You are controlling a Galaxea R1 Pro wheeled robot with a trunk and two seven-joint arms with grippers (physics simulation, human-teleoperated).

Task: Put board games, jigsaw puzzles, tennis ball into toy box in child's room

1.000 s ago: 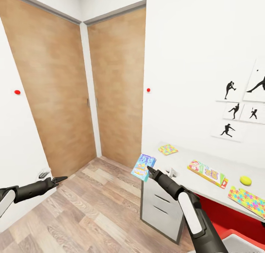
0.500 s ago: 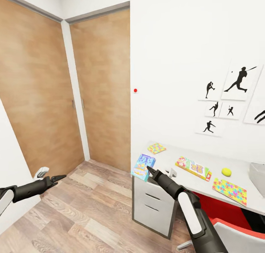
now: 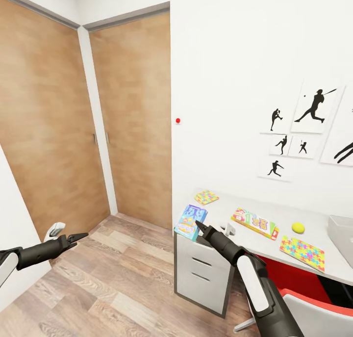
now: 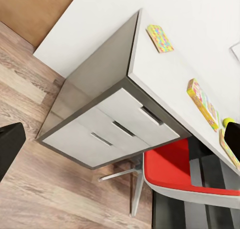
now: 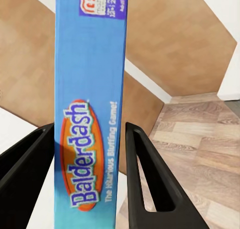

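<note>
My right gripper (image 3: 199, 225) is shut on the small blue board game (image 3: 190, 221), held upright just off the table's (image 3: 230, 210) left end; the right wrist view shows its Balderdash box (image 5: 90, 114) between the fingers (image 5: 145, 174). On the table lie a jigsaw puzzle (image 3: 206, 196), the SKIP-BO board game (image 3: 255, 222), the tennis ball (image 3: 298, 227) and a second jigsaw puzzle (image 3: 302, 252). The toy box (image 3: 343, 231) shows at the right edge. My left gripper (image 3: 78, 237) hangs open over the floor, far left. The bed is out of view.
Two wooden doors (image 3: 132, 121) fill the corner on the left, above wood flooring (image 3: 113, 278). White drawers (image 3: 203, 273) stand under the table's left end. A red chair (image 3: 314, 302) sits tucked under the table, its seat (image 4: 172, 171) beside the drawers.
The camera has swung to the right, shifting the whole picture left and bringing the toy box into view. My right gripper still holds the blue board game.
</note>
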